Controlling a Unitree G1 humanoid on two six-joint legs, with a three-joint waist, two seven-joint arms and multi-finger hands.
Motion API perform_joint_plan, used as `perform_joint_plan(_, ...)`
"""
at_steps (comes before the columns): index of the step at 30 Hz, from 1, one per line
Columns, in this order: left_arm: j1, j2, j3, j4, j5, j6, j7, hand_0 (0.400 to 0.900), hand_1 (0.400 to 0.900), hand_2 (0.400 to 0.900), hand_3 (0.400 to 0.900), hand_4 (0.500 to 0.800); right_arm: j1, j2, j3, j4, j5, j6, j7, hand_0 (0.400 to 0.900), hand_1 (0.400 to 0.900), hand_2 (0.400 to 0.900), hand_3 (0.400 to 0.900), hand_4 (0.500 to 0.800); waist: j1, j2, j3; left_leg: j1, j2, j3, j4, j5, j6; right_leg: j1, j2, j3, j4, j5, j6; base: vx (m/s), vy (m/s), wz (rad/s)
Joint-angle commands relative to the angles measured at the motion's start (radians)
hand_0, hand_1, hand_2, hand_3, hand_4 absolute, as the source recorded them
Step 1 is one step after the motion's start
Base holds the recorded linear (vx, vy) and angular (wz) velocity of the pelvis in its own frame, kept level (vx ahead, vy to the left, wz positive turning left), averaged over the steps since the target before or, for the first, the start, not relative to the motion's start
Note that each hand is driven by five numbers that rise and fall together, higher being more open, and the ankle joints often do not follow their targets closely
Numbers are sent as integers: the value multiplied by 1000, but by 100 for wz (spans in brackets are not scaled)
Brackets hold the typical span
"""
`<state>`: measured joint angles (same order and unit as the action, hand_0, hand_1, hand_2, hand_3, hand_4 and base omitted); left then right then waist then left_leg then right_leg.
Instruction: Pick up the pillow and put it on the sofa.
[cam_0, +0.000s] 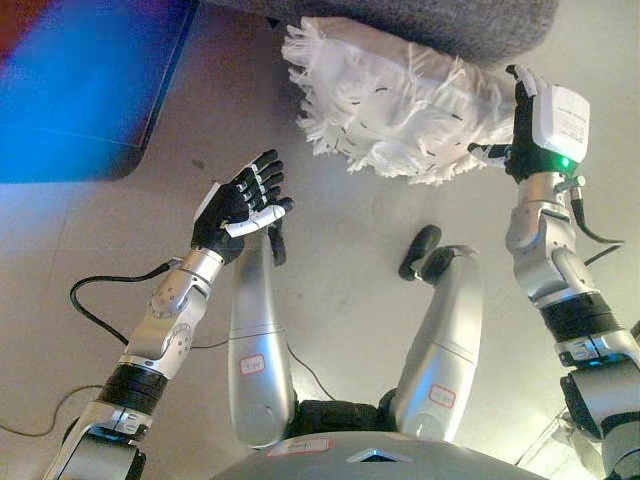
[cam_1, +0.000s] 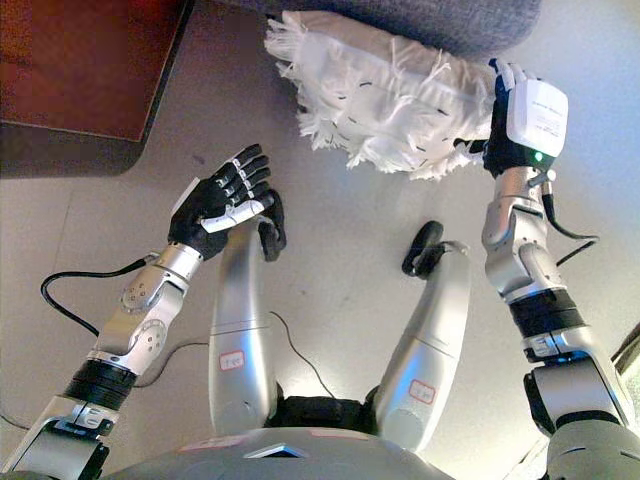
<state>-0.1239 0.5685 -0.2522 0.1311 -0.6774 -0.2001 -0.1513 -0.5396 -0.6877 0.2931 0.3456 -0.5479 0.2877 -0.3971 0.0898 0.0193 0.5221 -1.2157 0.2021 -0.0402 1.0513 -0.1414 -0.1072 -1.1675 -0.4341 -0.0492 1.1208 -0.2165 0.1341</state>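
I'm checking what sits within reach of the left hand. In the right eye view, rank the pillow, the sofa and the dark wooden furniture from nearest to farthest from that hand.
From the left hand:
1. Pillow, up and to its right.
2. Dark wooden furniture, upper left.
3. Sofa, top edge behind the pillow.

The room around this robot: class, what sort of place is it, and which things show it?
Probably a living room: a grey sofa at the top, a white fringed pillow against it, and a dark rug or low table on pale floor.
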Motion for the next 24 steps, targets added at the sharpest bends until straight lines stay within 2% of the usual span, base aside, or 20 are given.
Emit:
perform_joint_plan(1,0,3,-2,-128,-46,-89,-24,900,900,900,900,800,-121,-88,-10,49,0,34,-1,900,900,900,900,800,23,55,-2,41,24,-77,65,-107,41,-23,-24,50,-29,87,-11,7,-26,11)
perform_joint_plan(3,-2,4,-6,-125,-56,-80,-37,900,900,900,900,800,-156,-89,6,94,11,45,-7,900,900,900,900,800,32,59,-2,30,20,-82,75,-105,42,-34,-30,49,-15,82,-14,16,-30,12)
perform_joint_plan(6,2,0,-9,-121,-65,-71,-59,900,900,900,900,800,-207,-82,41,151,5,106,81,900,900,900,900,800,46,62,-2,27,16,-89,70,-92,40,-38,-32,45,-6,80,-18,17,-13,7)
perform_joint_plan(10,11,-3,-17,-132,-65,-58,-68,900,900,900,900,800,-249,-79,73,200,13,140,162,900,900,900,900,800,62,66,-2,20,13,-93,61,-77,38,-46,-39,40,2,80,-24,3,-11,8)
perform_joint_plan(12,11,-3,-17,-132,-65,-58,-68,900,900,900,900,800,-249,-79,73,200,13,140,162,900,900,900,900,800,62,66,-2,20,13,-93,61,-77,38,-46,-39,40,2,80,-24,1,-5,4)
perform_joint_plan(23,20,-15,-23,-144,-65,-31,-104,900,900,900,900,800,-344,-58,116,297,37,276,339,900,900,900,900,800,99,59,-2,32,6,-108,51,-59,36,-29,-49,22,17,68,-37,8,-10,5)
perform_joint_plan(24,17,-16,-28,-147,-62,-27,-103,900,900,900,900,800,-353,-56,120,302,54,286,333,900,900,900,900,800,101,60,-2,35,3,-108,47,-58,35,-27,-49,20,14,69,-38,4,1,5)
